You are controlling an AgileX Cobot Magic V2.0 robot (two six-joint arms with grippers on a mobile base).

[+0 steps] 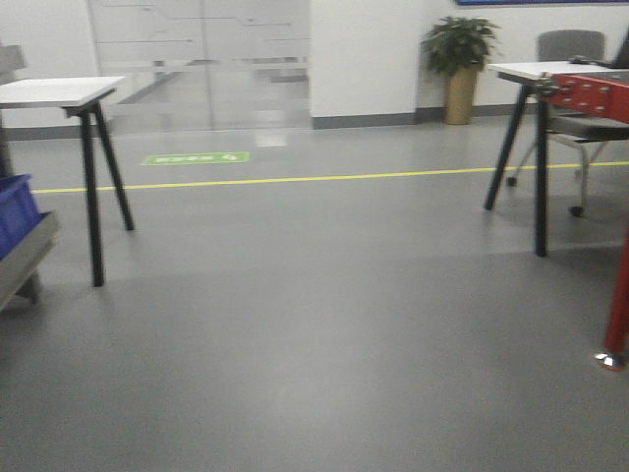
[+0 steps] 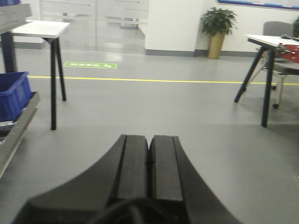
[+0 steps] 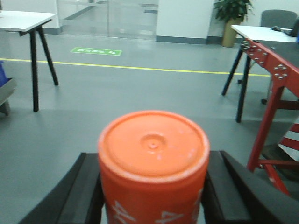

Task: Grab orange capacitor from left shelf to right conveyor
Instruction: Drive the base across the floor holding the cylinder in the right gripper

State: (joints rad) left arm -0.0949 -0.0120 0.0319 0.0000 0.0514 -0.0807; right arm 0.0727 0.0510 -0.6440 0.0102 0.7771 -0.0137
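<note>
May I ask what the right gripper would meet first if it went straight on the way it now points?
The way looks free: beyond the right gripper, shut on the orange capacitor, lies bare floor as far as the glass wall. The red conveyor frame stands off right, though depth is unclear.

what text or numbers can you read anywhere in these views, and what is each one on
"4": white print on the side of the orange capacitor, in the right wrist view. The other characters are cut off by the frame edge.
Too blurred to read: the white lettering on the green floor sign, in all three views.
No other text is legible.
</note>
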